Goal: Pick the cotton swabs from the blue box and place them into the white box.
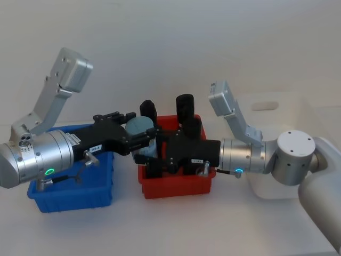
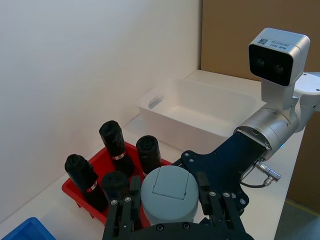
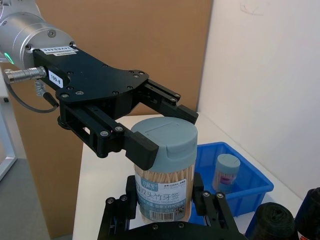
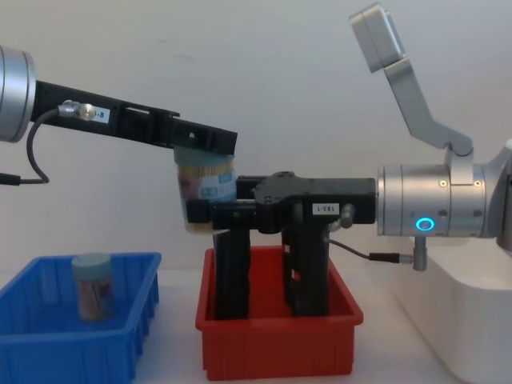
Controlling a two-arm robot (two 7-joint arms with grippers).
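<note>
The left gripper (image 3: 167, 134) has its fingers (image 3: 141, 146) clamped on opposite sides of the pale grey-blue lid (image 2: 167, 192) of a tub of cotton swabs (image 3: 162, 175), which stands upright in the air. Just beneath those fingers, the right gripper (image 3: 165, 200) reaches in from the opposite direction. Its fingers (image 3: 129, 194) are pressed against either side of the tub's labelled lower half, so both grippers grip the same tub, one above the other. Directly below the two sets of fingers sits a red bin (image 1: 176, 189) on the bench (image 1: 160, 229). It holds tall black cylinders (image 2: 112, 140) standing upright, and the tub hangs clear above its rim on the left gripper's side. Farther out behind the left fingers, under that arm's forearm, is the blue box (image 1: 74, 197). A second tub (image 4: 92, 286) of swabs stands upright inside it. Out the other way, behind the right fingers and past the red bin, the white box (image 2: 190, 129) rests on the bench beside the right arm.
</note>
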